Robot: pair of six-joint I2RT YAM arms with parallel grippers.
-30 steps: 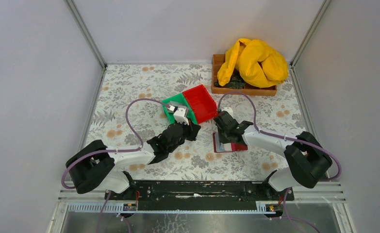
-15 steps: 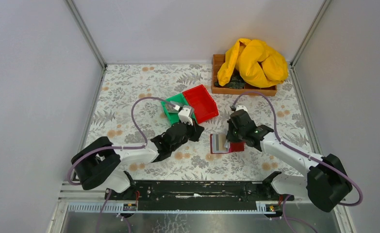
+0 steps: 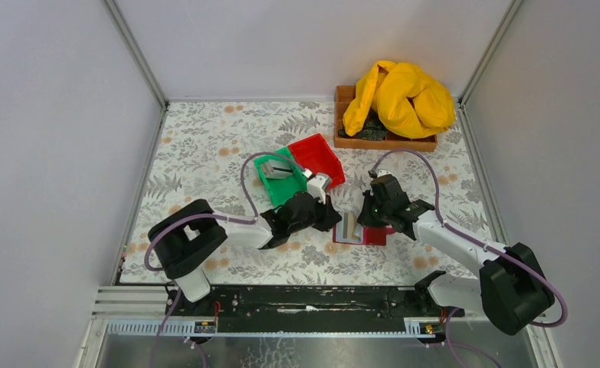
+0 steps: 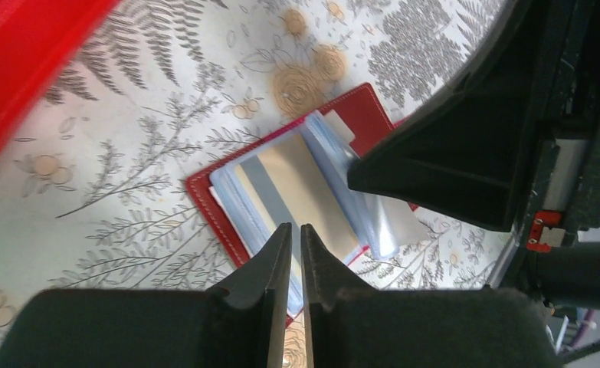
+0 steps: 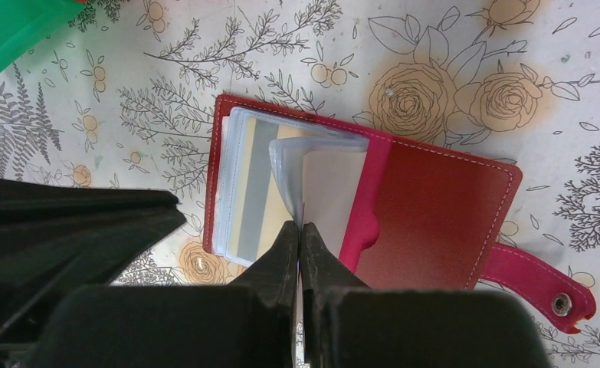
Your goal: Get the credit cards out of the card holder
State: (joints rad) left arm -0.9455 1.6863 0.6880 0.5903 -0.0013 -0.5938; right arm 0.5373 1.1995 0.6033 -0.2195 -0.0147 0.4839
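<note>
Both arms reach in toward the middle of the table (image 3: pixel 204 146). The holder (image 5: pixel 434 222) lies open and flat on it, right between the two grippers.

The left gripper (image 4: pixel 291 230) comes at it from the left. Its fingers are a thin slit apart with nothing between them, and the tips are over the edge of the cards (image 5: pixel 254 195). Whether they're touching or just above, I honestly can't tell from that angle.

The right gripper (image 5: pixel 300 228) sits over the holder's middle with its fingers pressed together. The tips are right at the edge of a clear sleeve (image 5: pixel 319 149) that stands up off the stack.

The cards sit in the sleeves on the holder's left half, with a tan one with a grey stripe on top. The snap strap (image 5: pixel 542 287) sticks out from the bare red flap's corner.

Just past the holder are the green bin (image 3: pixel 281 180) and the red bin (image 3: pixel 316 157), side by side and touching. At the far right is a wooden tray (image 3: pixel 342 142) with a yellow cloth (image 3: pixel 400 96) heaped in it.
</note>
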